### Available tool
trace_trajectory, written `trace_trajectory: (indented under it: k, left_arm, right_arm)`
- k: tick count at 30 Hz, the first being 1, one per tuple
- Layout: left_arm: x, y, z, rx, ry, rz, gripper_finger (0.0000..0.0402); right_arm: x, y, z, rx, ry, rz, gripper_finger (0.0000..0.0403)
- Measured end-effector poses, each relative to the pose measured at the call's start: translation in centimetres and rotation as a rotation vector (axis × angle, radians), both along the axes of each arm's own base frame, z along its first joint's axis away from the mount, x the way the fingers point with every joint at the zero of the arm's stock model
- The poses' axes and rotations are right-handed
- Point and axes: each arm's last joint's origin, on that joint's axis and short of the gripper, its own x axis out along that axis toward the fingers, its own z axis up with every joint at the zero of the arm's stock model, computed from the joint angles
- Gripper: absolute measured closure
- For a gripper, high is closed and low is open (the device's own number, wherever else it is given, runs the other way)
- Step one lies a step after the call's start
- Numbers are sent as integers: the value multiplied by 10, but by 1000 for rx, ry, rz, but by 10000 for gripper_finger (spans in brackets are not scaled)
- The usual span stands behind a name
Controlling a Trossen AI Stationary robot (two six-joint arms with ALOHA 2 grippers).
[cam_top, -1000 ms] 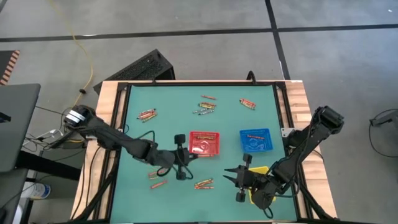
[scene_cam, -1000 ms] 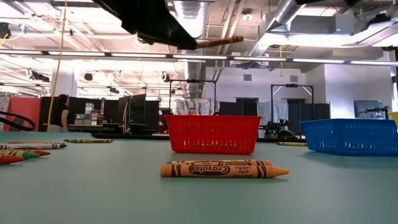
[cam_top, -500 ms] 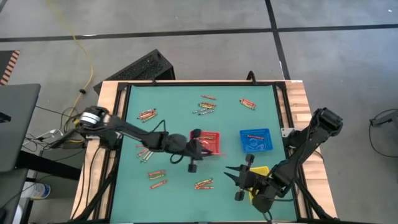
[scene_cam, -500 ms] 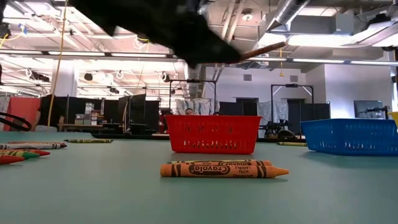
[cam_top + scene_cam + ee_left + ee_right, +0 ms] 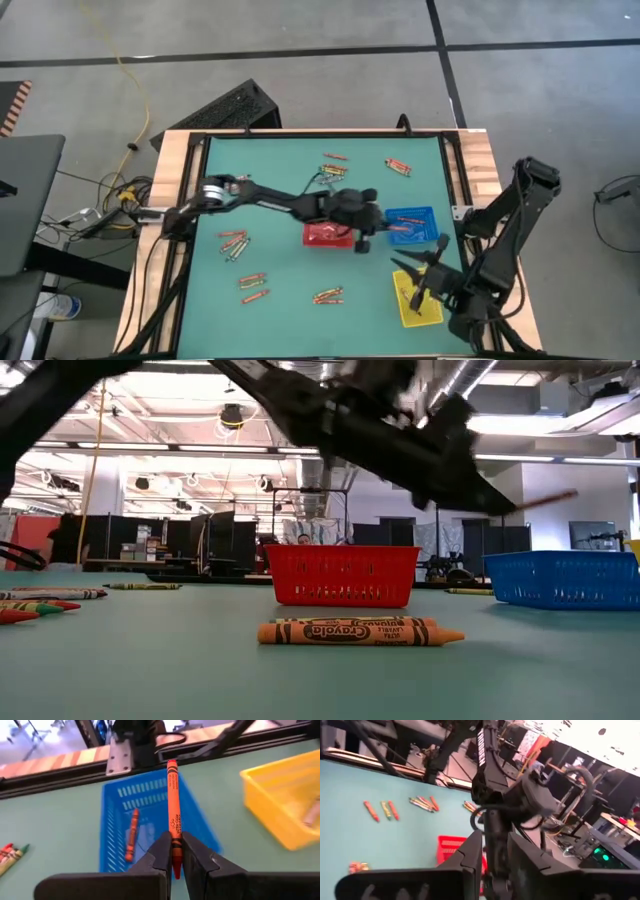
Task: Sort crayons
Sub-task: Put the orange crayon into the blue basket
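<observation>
Left gripper (image 5: 174,854) is clamped tight on an orange crayon (image 5: 173,810), hanging over the blue tray (image 5: 418,214) where another orange crayon (image 5: 131,835) already lies. Right gripper (image 5: 425,283) sits above the yellow tray (image 5: 408,311) with its fingers a bit apart and nothing between them. Loose crayons (image 5: 332,169) are scattered over the green table (image 5: 280,165), and one lies right in front of the red tray (image 5: 345,574) in the low view.
</observation>
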Motion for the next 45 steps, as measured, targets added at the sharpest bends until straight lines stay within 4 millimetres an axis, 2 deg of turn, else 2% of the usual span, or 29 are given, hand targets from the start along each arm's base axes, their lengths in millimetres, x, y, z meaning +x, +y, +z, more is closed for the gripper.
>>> trace_trajectory:
  k: [5, 10, 14, 18, 25, 29, 33, 40, 45]
  left_arm:
    - [33, 13, -8, -16, 74, -7, 386]
    - [49, 15, -4, -20, 96, -4, 385]
    - [50, 15, -3, -39, 115, 28, 370]
    - [50, 18, -2, -56, 121, 55, 337]
    - [46, 23, 19, -67, 238, 70, 290]
    - [39, 22, 40, -29, 343, 65, 289]
    - [18, 22, 71, 37, 397, 104, 293]
    - [-34, 18, 143, 163, 492, 210, 309]
    - [-71, 9, 193, 192, 468, 214, 327]
  right_arm:
    - [-9, -11, 4, 135, -64, -17, 308]
    - [-13, -3, 5, 231, -94, 14, 308]
    - [-12, 5, 2, 255, -106, 28, 308]
    - [-11, 7, -1, 248, -102, 27, 308]
    - [-10, 6, 0, 252, -105, 22, 307]
    - [-10, 6, -1, 249, -102, 22, 308]
    - [-10, 5, -1, 235, -94, 22, 308]
    - [-9, 1, -2, 199, -71, 10, 307]
    - [6, -16, -4, 165, -55, -78, 307]
